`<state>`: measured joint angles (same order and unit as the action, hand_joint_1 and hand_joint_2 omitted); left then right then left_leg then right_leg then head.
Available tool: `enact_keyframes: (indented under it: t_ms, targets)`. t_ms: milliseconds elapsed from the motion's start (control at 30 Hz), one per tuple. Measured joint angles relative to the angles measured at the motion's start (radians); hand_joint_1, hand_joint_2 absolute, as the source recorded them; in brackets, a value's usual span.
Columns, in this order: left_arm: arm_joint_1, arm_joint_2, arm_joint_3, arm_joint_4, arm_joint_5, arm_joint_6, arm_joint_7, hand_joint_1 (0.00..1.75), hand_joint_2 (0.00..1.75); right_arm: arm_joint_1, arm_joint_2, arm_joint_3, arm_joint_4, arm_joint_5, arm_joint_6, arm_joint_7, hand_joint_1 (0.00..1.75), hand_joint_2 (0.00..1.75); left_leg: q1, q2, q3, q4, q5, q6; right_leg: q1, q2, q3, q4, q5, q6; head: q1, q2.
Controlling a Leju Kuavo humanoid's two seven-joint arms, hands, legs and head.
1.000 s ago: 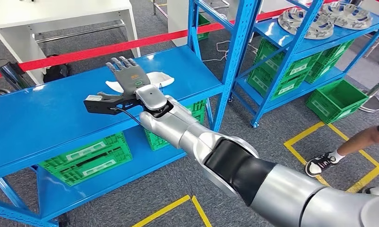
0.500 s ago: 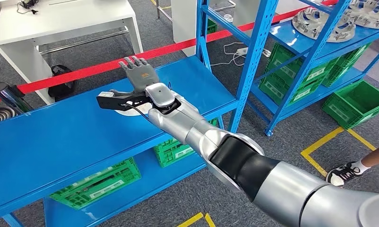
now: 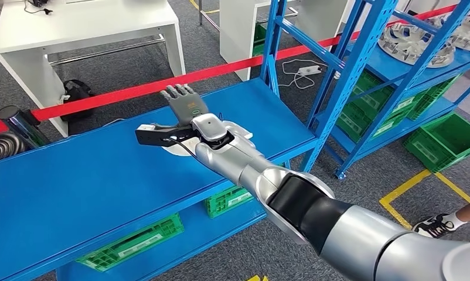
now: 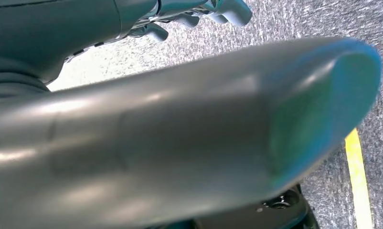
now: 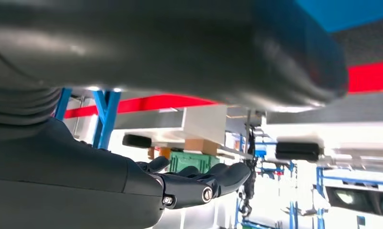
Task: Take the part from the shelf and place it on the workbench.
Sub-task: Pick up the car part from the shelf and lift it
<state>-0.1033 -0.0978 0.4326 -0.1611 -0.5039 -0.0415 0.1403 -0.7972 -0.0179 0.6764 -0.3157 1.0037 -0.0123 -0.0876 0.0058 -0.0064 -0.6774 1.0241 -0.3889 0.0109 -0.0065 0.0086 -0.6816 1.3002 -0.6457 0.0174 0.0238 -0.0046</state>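
Presently my right robot hand (image 3: 184, 104) is stretched out over the blue desk (image 3: 74, 181), back side up, fingers extended and slightly apart, with nothing visible in its grasp. A small green mark sits on the back of it; I cannot read it. The white part (image 3: 175, 146) lies flat on the desk directly beneath my wrist, largely hidden by my arm and the black wrist camera bracket (image 3: 156, 134); a second white edge shows just past my forearm. Whether any finger touches the part I cannot tell.

My left robot hand (image 4: 189, 14) hangs above grey carpet, fingers curled loosely; whether it is closed or apart I cannot tell.

Labels: the green crates (image 3: 127, 246) under the desk carry white label strips, too small to read. More green crates (image 3: 391, 111) with similar strips stand in the blue shelving (image 3: 361, 52) on the right, with grey metal wheel-like castings (image 3: 414, 44) on its upper level.

Surface and room: the desk top is glossy blue metal on a blue frame. A red barrier tape (image 3: 104, 96) runs behind it. Beyond are a white table (image 3: 86, 29), a black bag (image 3: 77, 93) on the floor, and a white power strip (image 3: 306, 70). The floor is grey carpet with yellow tape lines (image 3: 420, 181). A person's sneaker (image 3: 435, 225) shows at the right edge.
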Motion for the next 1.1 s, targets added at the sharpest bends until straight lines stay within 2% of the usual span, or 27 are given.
enact_keyframes:
  t_ms: [67,100,133,167,267,433,667,1100]
  targets:
    - [0.000,-0.001,0.000,0.000,0.000,0.000,-0.001,0.00,0.00,0.007,-0.007,0.000,0.000,-0.011,0.002,-0.009,0.00,1.75,0.001,-0.001,0.012,0.003,-0.009,-0.005,-0.002,-0.005,0.037,-0.127,0.092,-0.001,0.000,0.000]
    - [-0.001,-0.001,0.001,0.000,0.000,0.001,-0.001,0.00,0.00,0.010,-0.010,0.000,0.000,-0.018,0.003,-0.014,0.00,1.75,-0.001,-0.002,0.016,0.005,-0.014,-0.010,-0.001,-0.007,0.061,-0.192,0.127,-0.003,0.000,0.000]
    - [-0.001,-0.001,0.001,0.000,0.000,0.001,-0.001,0.00,0.00,0.016,-0.012,0.000,-0.002,-0.028,0.004,-0.021,0.00,1.75,-0.003,-0.002,0.018,0.007,-0.019,-0.014,-0.001,-0.007,0.078,-0.237,0.147,-0.006,0.000,0.000]
    - [-0.001,0.000,0.001,0.000,0.000,0.002,-0.001,0.00,0.00,0.024,-0.013,0.000,-0.005,-0.041,0.003,-0.029,0.00,1.75,-0.005,-0.002,0.020,0.009,-0.023,-0.012,-0.001,-0.007,0.087,-0.259,0.153,-0.008,0.000,0.000]
    - [0.002,0.003,0.002,0.000,-0.004,0.002,-0.001,0.00,0.00,0.059,-0.017,0.000,-0.024,-0.085,-0.004,-0.056,0.00,1.75,-0.008,0.000,0.025,0.004,-0.026,-0.003,0.001,-0.003,0.091,-0.263,0.156,-0.014,0.000,0.000]
    - [0.001,0.003,0.002,-0.001,-0.006,0.002,-0.001,0.00,0.00,0.110,-0.016,0.000,-0.069,-0.143,-0.002,-0.083,0.00,1.75,-0.008,0.001,0.033,-0.009,-0.015,-0.019,0.002,-0.002,0.091,-0.262,0.158,-0.024,-0.001,0.000]
    - [0.000,0.002,0.003,-0.001,-0.020,-0.001,-0.004,0.00,0.00,0.188,-0.011,0.000,-0.130,-0.191,0.006,-0.080,0.00,1.75,-0.005,0.000,0.033,-0.012,-0.014,-0.035,0.005,-0.002,0.091,-0.262,0.156,-0.029,0.000,0.000]
    - [-0.005,0.001,0.003,-0.001,-0.033,-0.001,0.002,0.00,0.00,0.265,-0.017,0.006,-0.167,-0.206,0.029,-0.061,0.00,1.75,-0.005,0.000,0.032,-0.009,-0.016,-0.034,0.002,-0.002,0.092,-0.264,0.155,-0.029,0.000,0.000]
